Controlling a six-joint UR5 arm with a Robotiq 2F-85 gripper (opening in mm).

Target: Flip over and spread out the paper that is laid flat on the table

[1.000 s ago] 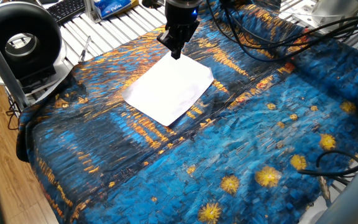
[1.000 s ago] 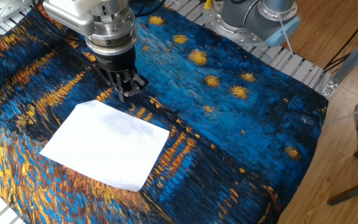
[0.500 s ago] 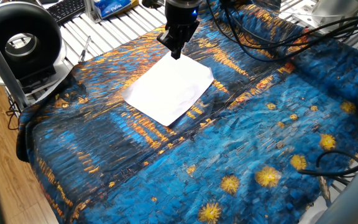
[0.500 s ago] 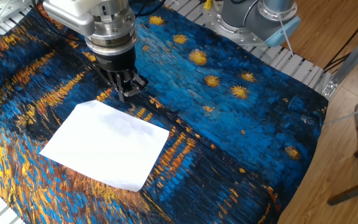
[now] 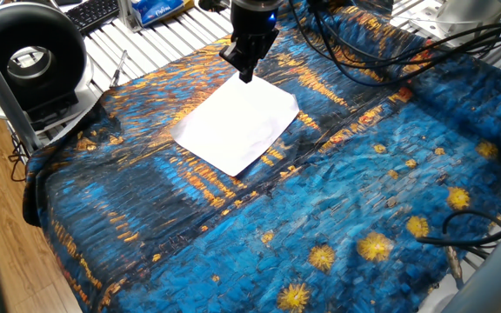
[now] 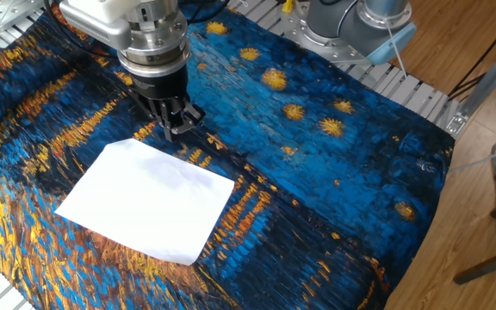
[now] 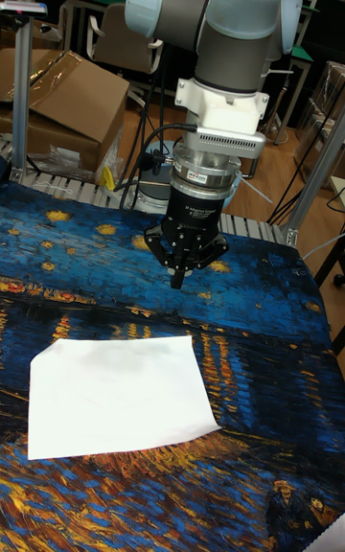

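Paper (image 5: 237, 124) lies flat on the bench (image 5: 337, 200), on the cloth's orange-streaked part, edges resting on the fabric. No corner is visibly lifted, though one corner looks slightly curled in the tall view.

Pincer (image 6: 174, 129) hangs high above the sheet. Its fingers are drawn together to a point, nothing between them. In one fixed view its tip overlaps a corner; the other fixed view and the tall view show it apart from the sheet and off the surface.

Flip judged not yet begun; the sheet is untouched.

Risks from here:
- A thin sheet flat on soft cloth offers no edge to pinch. With the fingers this narrow, a descent would likely press on the sheet, not take it.
- If the fingers open and close at the surface, they could catch the cloth with the paper, or the cloth alone. Lifting would then drag fabric and shift the sheet.
- A pinch at a single corner may crease or fold the paper, leaving it doubled over after the turn.
- A weak hold on so little paper could slip mid-turn, so the sheet drops crumpled or same side up.
- Cloth wrinkles under the sheet may hinder spreading it flat.
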